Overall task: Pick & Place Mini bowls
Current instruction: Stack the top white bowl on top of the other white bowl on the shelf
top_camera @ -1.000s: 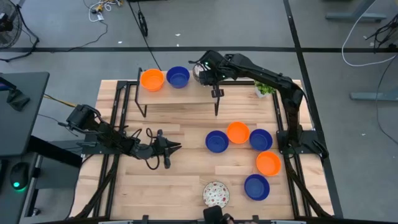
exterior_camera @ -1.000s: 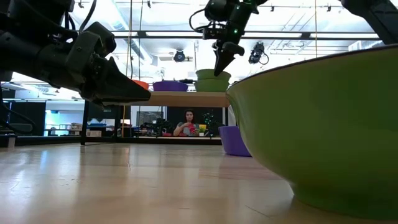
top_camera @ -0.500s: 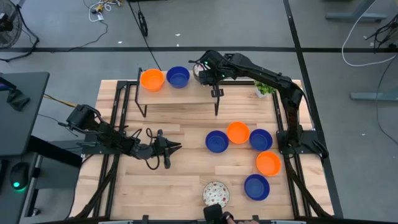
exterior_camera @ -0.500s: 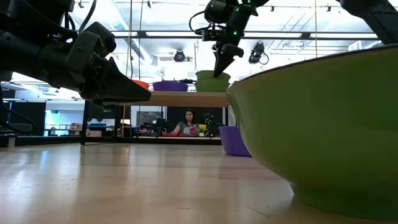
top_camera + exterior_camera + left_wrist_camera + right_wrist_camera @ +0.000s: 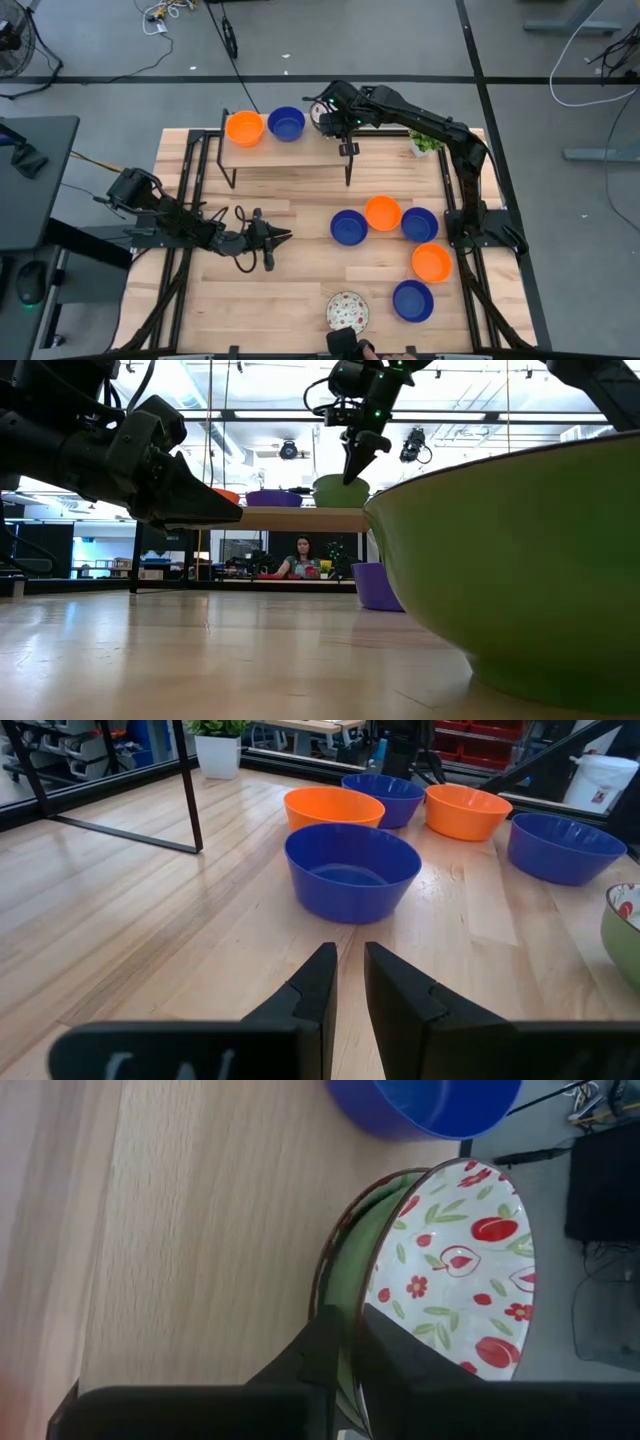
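A light wooden table (image 5: 290,300) of butcher-block planks stands on a grey floor (image 5: 110,40) crossed by dark tape lines. Along the table's far edge sits a small raised wooden shelf (image 5: 285,150) on thin black legs. Loose cables (image 5: 165,12) lie on the floor beyond. A dark desk (image 5: 35,180) stands off the table's left edge. Seen level, the room behind is bright with ceiling lights (image 5: 290,450), and a person (image 5: 303,560) sits far back.

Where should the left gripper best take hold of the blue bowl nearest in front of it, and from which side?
Probably at the rim. The blue bowl stands upright and open on the table, its wall thin and flaring, so one finger inside and one outside fits. The left gripper could come from above onto the near rim; other bowls crowd the far side.
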Robot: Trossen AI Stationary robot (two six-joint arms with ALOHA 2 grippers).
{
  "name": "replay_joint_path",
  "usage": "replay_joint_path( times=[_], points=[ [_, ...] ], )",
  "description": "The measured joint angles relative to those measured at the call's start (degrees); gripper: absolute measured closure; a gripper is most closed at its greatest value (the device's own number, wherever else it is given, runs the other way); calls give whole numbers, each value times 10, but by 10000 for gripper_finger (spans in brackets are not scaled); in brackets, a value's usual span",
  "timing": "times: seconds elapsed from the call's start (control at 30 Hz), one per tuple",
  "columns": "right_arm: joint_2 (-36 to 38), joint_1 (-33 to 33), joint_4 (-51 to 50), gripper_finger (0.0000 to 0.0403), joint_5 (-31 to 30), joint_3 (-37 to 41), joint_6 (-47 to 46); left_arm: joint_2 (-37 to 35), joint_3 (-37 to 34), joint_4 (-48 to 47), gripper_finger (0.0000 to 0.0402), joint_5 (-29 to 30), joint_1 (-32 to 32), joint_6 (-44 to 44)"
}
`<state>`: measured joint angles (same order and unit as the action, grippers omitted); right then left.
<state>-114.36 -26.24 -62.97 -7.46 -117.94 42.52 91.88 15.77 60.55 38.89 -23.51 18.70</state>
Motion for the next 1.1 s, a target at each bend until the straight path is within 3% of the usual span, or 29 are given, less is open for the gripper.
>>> replay_joint_path(
  times=[0.27,0.73,0.93,1.1],
  points=[
    [-8,-2,6,354,0,0,-5,0,0,0,344,-2,0,0],
    [1,3,4,264,-3,0,3,0,0,1,344,-2,0,0],
    [16,7,3,271,-2,0,4,0,0,1,344,-2,0,0],
    [17,5,3,312,-3,0,-14,0,0,1,344,-2,0,1]
  ],
)
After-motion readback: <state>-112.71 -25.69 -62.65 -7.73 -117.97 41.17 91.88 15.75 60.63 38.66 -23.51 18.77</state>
